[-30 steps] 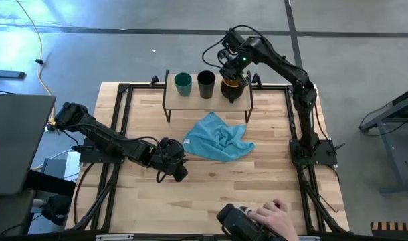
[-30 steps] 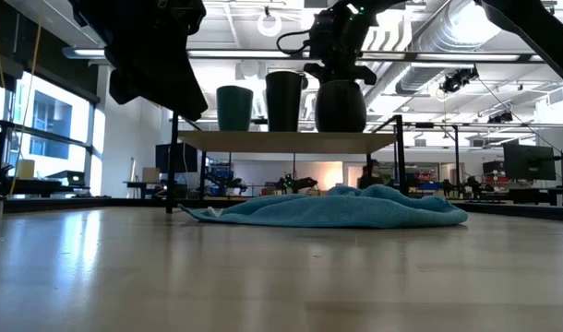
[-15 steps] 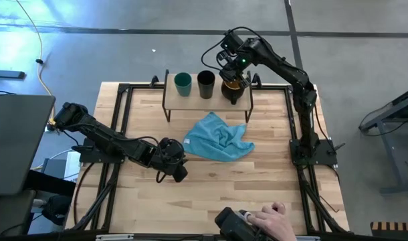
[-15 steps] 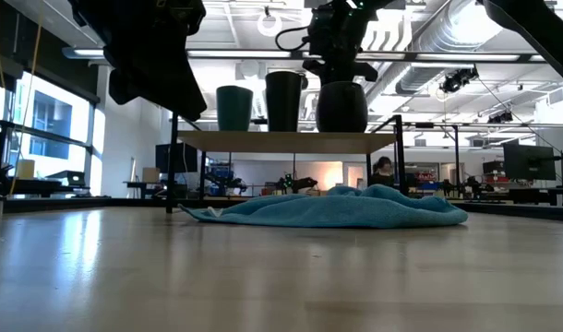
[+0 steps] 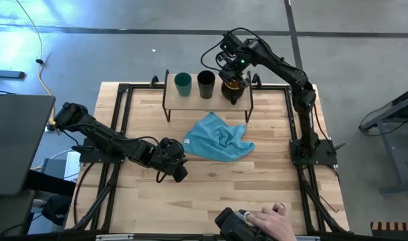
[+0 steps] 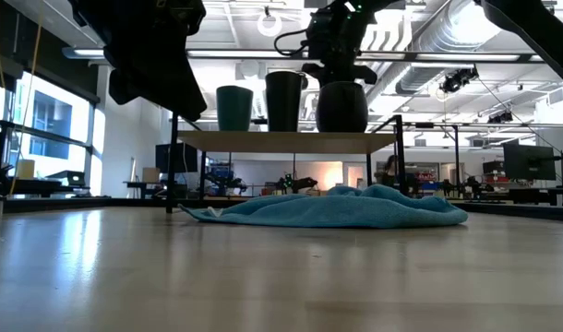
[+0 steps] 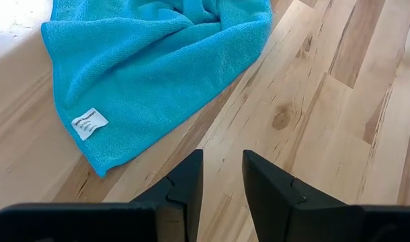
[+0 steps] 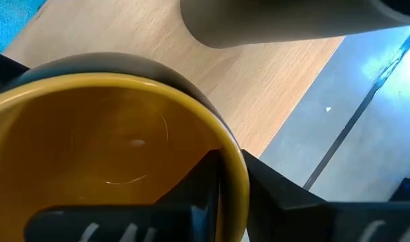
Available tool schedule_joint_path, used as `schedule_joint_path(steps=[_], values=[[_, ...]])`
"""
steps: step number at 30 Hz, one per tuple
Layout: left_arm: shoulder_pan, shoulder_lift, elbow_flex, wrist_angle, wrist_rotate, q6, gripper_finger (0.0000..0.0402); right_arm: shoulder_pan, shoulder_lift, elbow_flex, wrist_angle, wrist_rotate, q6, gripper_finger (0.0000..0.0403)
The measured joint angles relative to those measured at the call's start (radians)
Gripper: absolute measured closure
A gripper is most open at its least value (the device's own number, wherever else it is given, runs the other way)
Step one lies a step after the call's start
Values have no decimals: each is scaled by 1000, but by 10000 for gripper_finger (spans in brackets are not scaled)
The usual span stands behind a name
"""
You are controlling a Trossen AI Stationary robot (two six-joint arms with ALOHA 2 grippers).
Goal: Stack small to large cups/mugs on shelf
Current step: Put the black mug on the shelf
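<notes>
Gripping the rim of the large dark mug with the yellow-orange inside (image 5: 233, 88), the right gripper (image 5: 231, 72) sits directly above it at the right end of the small light-wood shelf on thin black legs (image 5: 170, 102). The right wrist view shows one dark finger inside the mug's mouth and the other outside its wall, clenched on the rim. In the low view the mug's (image 6: 341, 107) base appears to meet the shelf board (image 6: 286, 140), so it seems set down, though a sliver of a gap cannot be ruled out. The small teal cup (image 5: 182, 84) stands at the shelf's left end and the slightly bigger black cup (image 5: 205, 84) between it and the mug, all three upright in a row, small to large, left to right. The coming move turns on the vertical: the mug lies straight below the fingers, its axis upright, so letting go and lifting straight up should clear it without nudging the black cup beside it. The left gripper (image 7: 218, 176) waits well away over bare tabletop, fingers slightly parted and empty, near a crumpled blue cloth (image 5: 219, 137).
</notes>
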Motion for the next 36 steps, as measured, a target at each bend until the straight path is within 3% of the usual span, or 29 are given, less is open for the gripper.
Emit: schedule_joint_path(steps=[23,36], values=[[0,0,0,0,0,0,308,0,-20,0,-9,-2,24,361],[0,0,0,1,5,0,308,2,-35,77,-50,-2,44,361]])
